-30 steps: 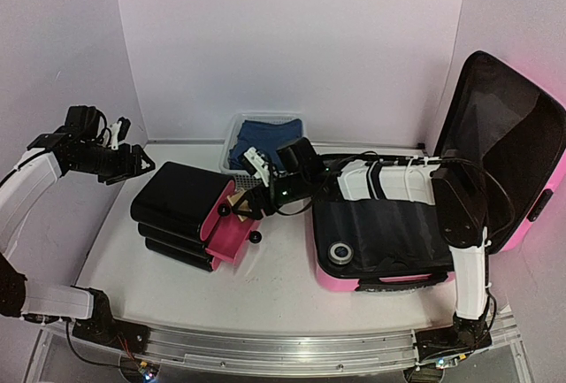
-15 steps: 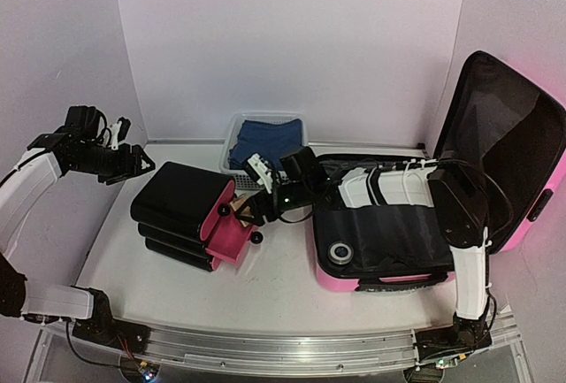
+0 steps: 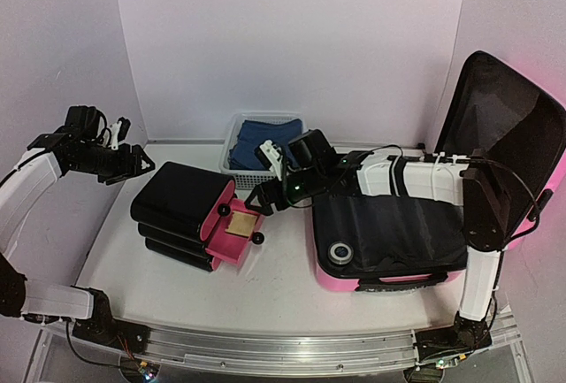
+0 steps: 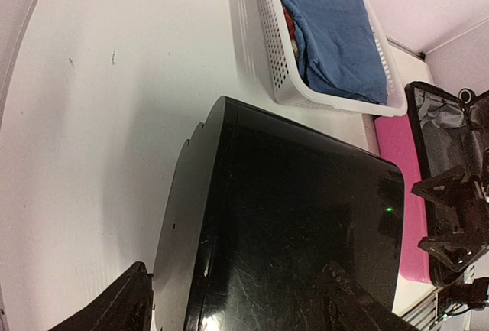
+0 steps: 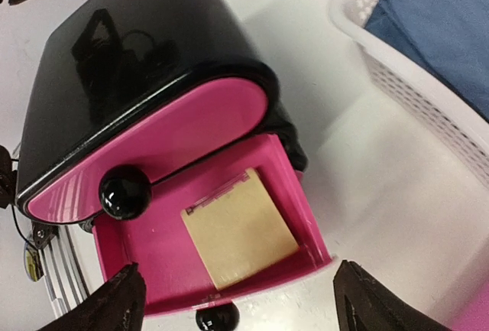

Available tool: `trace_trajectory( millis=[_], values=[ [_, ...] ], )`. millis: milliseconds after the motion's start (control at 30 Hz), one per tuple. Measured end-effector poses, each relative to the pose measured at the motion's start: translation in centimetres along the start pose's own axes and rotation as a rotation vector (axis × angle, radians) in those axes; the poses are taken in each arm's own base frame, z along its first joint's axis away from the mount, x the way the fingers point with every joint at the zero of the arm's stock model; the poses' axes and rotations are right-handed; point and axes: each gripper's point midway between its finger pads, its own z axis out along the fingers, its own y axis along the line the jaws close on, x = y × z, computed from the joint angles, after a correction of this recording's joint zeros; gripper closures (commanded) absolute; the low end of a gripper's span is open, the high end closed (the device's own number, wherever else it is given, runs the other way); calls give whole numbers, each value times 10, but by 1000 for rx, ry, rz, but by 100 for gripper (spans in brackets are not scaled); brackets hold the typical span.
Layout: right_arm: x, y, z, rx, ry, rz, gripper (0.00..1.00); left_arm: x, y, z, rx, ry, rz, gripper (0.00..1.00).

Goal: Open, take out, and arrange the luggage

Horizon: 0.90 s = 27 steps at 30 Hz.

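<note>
The right gripper is hovering with its jaws spread wide and empty over an open pink drawer, where a tan card is lying flat. The left gripper is hanging released and empty beside the black drawer unit. The luggage is lying open on the right of the table, its lid standing upright.

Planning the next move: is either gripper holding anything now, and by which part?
Nothing is held. The right gripper is open above the pink drawer, with the tan card lying inside; the left gripper is open and empty.
</note>
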Motion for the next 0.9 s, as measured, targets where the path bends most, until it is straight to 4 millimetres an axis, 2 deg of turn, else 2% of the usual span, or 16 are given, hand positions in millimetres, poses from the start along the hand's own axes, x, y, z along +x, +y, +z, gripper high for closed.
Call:
trace_trajectory(
  millis=[167,233,367,533,767,900],
  values=[
    [7,-11,-18,100,55,38,37,0,7,4,-30,11,-14,24],
    [18,-17,-20,134,96,66,44,0,10,12,-41,37,-35,25],
    [36,-26,-19,181,174,115,49,2,18,35,-48,109,-80,27],
    [45,-33,-3,206,219,145,52,17,18,55,-9,199,-129,31],
    [56,-37,26,201,255,179,53,20,10,57,45,219,-140,32],
    [53,-35,35,187,240,205,53,22,7,57,62,226,-143,33]
  ],
)
